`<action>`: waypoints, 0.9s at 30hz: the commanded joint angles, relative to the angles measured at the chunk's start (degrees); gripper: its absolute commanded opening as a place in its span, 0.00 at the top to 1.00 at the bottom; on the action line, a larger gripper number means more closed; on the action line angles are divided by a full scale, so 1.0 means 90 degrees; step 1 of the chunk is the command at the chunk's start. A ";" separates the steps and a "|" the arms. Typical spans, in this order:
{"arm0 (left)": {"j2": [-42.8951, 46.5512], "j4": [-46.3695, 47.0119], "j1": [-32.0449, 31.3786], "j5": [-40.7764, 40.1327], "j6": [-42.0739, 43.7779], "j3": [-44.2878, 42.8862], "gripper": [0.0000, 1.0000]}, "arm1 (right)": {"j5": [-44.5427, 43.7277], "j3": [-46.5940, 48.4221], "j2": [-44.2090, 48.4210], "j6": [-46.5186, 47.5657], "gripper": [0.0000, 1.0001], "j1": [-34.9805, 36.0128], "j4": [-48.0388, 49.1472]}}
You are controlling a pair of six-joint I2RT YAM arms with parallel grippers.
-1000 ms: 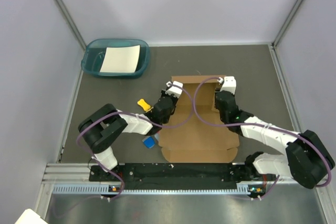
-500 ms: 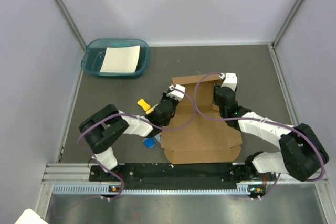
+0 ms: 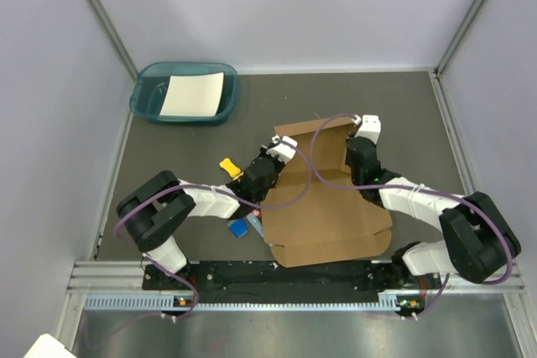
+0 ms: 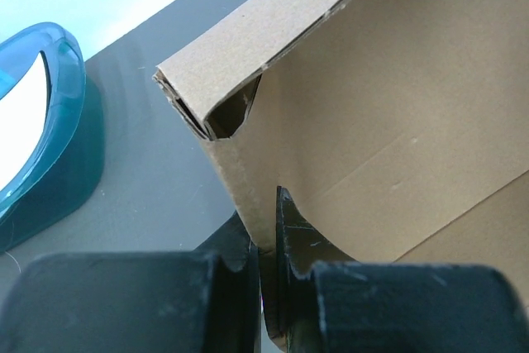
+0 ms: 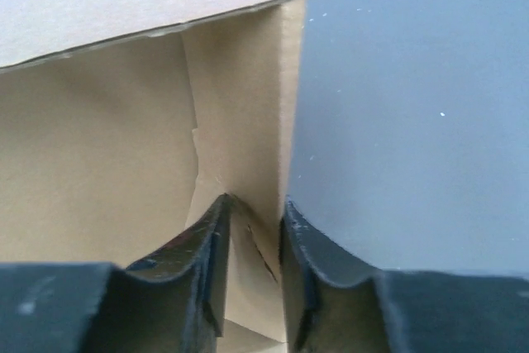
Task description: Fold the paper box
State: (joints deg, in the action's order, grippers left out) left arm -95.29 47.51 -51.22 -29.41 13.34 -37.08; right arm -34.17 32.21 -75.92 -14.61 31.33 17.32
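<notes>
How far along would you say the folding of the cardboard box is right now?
Done: the paper box has its far wall and both far corners standing. In hand: the left gripper pinches the left side wall, holding it upright, and the right gripper is closing on the right one. Left: the near panel lies flat toward the arm bases, not yet folded over.

The overhead view is bright and evenly lit by soft, diffuse light from above, and the pale walls are almost free of shadow. The paper box (image 3: 327, 215) and both arms cast only faint, soft-edged shadows on the dark grey bench (image 3: 185, 144). In the left wrist view the left fingers (image 4: 124, 303) are near-black and blurred, the cardboard is sharp, and the top left corner washes out to white. The right fingers (image 5: 182, 287) are equally soft, with a dull sheen on their edges. Pale specks on the bench show crisply.
</notes>
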 commanded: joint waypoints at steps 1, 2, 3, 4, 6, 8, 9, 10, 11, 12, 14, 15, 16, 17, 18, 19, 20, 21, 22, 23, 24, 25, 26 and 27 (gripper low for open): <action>0.0069 -0.1313 -0.0373 0.2301 0.0226 -0.0079 1.00 | 0.1287 0.0132 -0.0519 -0.0398 0.87 0.0142 -0.0382; 0.0137 -0.1362 -0.0363 0.2339 0.0246 -0.0089 1.00 | 0.1316 0.0132 -0.0529 -0.0398 0.90 0.0142 -0.0382; 0.0177 -0.1401 -0.0363 0.2379 0.0246 -0.0089 1.00 | 0.1307 0.0132 -0.0529 -0.0408 0.92 0.0142 -0.0411; 0.0196 -0.1460 -0.0354 0.2398 0.0227 -0.0099 1.00 | 0.1316 0.0142 -0.0520 -0.0408 0.95 0.0142 -0.0421; 0.0245 -0.1489 -0.0315 0.2476 0.0197 -0.0099 1.00 | 0.1327 0.0152 -0.0490 -0.0427 0.98 0.0142 -0.0527; 0.0255 -0.1528 -0.0305 0.2447 0.0149 -0.0138 1.00 | 0.1307 0.0133 -0.0422 -0.0447 1.00 0.0151 -0.0606; 0.0255 -0.1567 -0.0305 0.2457 0.0129 -0.0157 1.00 | 0.1287 0.0142 -0.0403 -0.0495 1.00 0.0151 -0.0655; 0.0226 -0.1568 -0.0295 0.2409 0.0109 -0.0196 1.00 | 0.1239 0.0152 -0.0335 -0.0534 1.00 0.0161 -0.0858; 0.0207 -0.1568 -0.0295 0.2350 0.0090 -0.0225 1.00 | 0.1209 0.0162 -0.0286 -0.0554 1.00 0.0190 -0.0928; 0.0177 -0.1587 -0.0285 0.2272 0.0061 -0.0264 1.00 | 0.1141 0.0152 -0.0227 -0.0583 1.00 0.0268 -0.1006; 0.0051 -0.1626 -0.0275 0.1999 0.0051 -0.0401 1.00 | 0.0848 0.0113 -0.0033 -0.0652 1.00 0.0560 -0.1279; 0.0021 -0.1636 -0.0266 0.1950 0.0080 -0.0450 1.00 | 0.0741 0.0074 0.0036 -0.0729 1.00 0.0687 -0.1328; -0.0018 -0.1636 -0.0256 0.1940 0.0109 -0.0518 1.00 | 0.0615 0.0035 0.0105 -0.0817 1.00 0.0766 -0.1387; -0.0038 -0.1636 -0.0246 0.1959 0.0148 -0.0538 1.00 | 0.0662 -0.0043 0.0270 -0.0915 0.94 0.0796 -0.1513; -0.0038 -0.1607 -0.0237 0.1998 0.0206 -0.0558 1.00 | 0.0662 -0.0092 0.0329 -0.1099 0.84 0.0796 -0.1534; -0.0047 -0.1607 -0.0236 0.2046 0.0245 -0.0577 1.00 | 0.0624 -0.0121 0.0398 -0.1120 0.71 0.0796 -0.1563; -0.0048 -0.1597 -0.0227 0.2124 0.0275 -0.0587 1.00 | 0.0575 -0.0150 0.0447 -0.1130 0.66 0.0806 -0.1631; -0.0057 -0.1606 -0.0227 0.2154 0.0324 -0.0587 1.00 | 0.0516 -0.0141 0.0496 -0.1121 0.62 0.0806 -0.1690; -0.0048 -0.1626 -0.0236 0.2174 0.0334 -0.0597 1.00 | 0.0400 -0.0112 0.0506 -0.1121 0.56 0.0796 -0.1758; -0.0038 -0.1626 -0.0227 0.2242 0.0363 -0.0587 1.00 | 0.0399 -0.0063 0.0506 -0.1111 0.53 0.0786 -0.1855; -0.0038 -0.1626 -0.0227 0.2262 0.0363 -0.0568 1.00 | 0.0379 -0.0034 0.0506 -0.1111 0.52 0.0777 -0.1895; -0.0018 -0.1626 -0.0227 0.2281 0.0363 -0.0558 1.00 | 0.0437 -0.0014 0.0496 -0.1101 0.49 0.0767 -0.1905; -0.0018 -0.1616 -0.0227 0.2310 0.0373 -0.0548 1.00 | 0.0447 0.0025 0.0457 -0.1101 0.48 0.0767 -0.1905; -0.0009 -0.1616 -0.0217 0.2359 0.0373 -0.0519 1.00 | 0.0438 0.0064 0.0418 -0.1120 0.48 0.0747 -0.1992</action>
State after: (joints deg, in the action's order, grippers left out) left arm -93.93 37.50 -50.22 -23.09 13.28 -41.15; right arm -39.55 32.18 -70.74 -21.26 35.57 4.58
